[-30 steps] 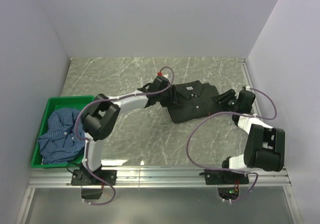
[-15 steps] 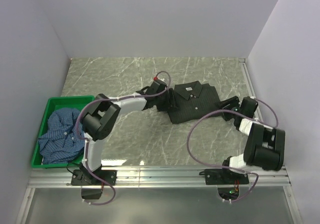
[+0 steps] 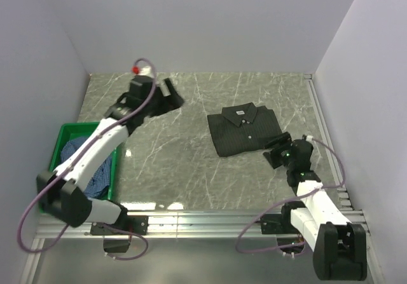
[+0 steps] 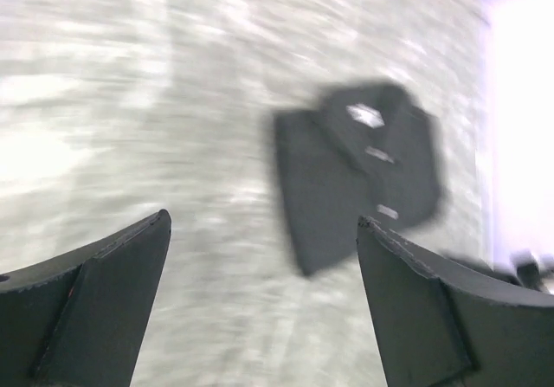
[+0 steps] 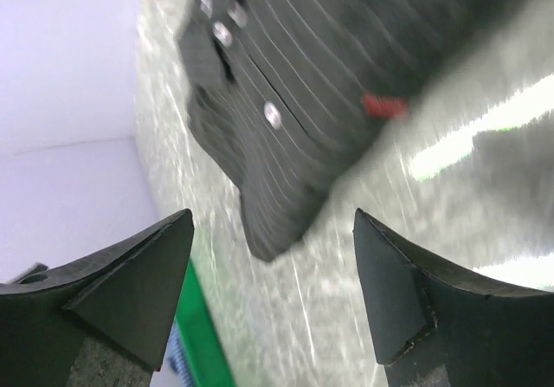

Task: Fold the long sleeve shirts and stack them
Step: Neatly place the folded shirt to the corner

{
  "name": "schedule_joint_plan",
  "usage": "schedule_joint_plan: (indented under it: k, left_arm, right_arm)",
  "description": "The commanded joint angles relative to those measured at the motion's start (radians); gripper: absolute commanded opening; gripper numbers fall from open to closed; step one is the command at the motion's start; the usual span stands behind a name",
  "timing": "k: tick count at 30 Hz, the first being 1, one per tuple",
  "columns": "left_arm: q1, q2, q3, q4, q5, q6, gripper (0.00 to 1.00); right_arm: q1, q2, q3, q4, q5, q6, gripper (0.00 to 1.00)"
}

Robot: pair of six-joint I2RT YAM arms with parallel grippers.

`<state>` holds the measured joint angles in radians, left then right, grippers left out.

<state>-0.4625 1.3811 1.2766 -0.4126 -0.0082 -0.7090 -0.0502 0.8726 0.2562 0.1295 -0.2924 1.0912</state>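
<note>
The black pinstriped long sleeve shirt (image 3: 245, 129) lies folded flat, collar up, on the marble table right of centre. It shows blurred in the left wrist view (image 4: 359, 175) and close up in the right wrist view (image 5: 320, 67). The blue checked shirt (image 3: 100, 175) lies crumpled in the green crate (image 3: 76, 126), partly hidden by my left arm. My left gripper (image 3: 173, 96) hangs open over the back left of the table, well clear of the black shirt, with nothing between its fingers (image 4: 263, 220). My right gripper (image 3: 276, 150) is open and empty (image 5: 273, 216), just off the black shirt's near right corner.
The green crate stands against the left wall; its rim (image 5: 203, 335) also shows in the right wrist view. White walls close in the table on three sides. A metal rail (image 3: 203, 220) with both arm bases runs along the near edge.
Both grippers have left the black shirt and opened wider. The left arm swung back and to the left, away from the shirt. The right arm drew back toward the near edge.
</note>
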Motion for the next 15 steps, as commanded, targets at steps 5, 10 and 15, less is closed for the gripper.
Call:
schedule_joint_plan:
  k: [5,10,15]
  left_arm:
    - [0.194,-0.293,-0.235,-0.105,-0.176,0.18,0.96]
    - [0.229,-0.428,-0.385,-0.029,-0.231,0.175,0.95]
    - [0.234,-0.433,-0.392,-0.034,-0.249,0.178,0.95]
  right_arm:
    - [0.168,0.055,-0.057,0.13,0.16,0.229,0.79]
    - [0.24,0.205,-0.049,0.246,0.203,0.318,0.79]
    - [0.271,0.272,-0.04,0.297,0.282,0.352,0.77]
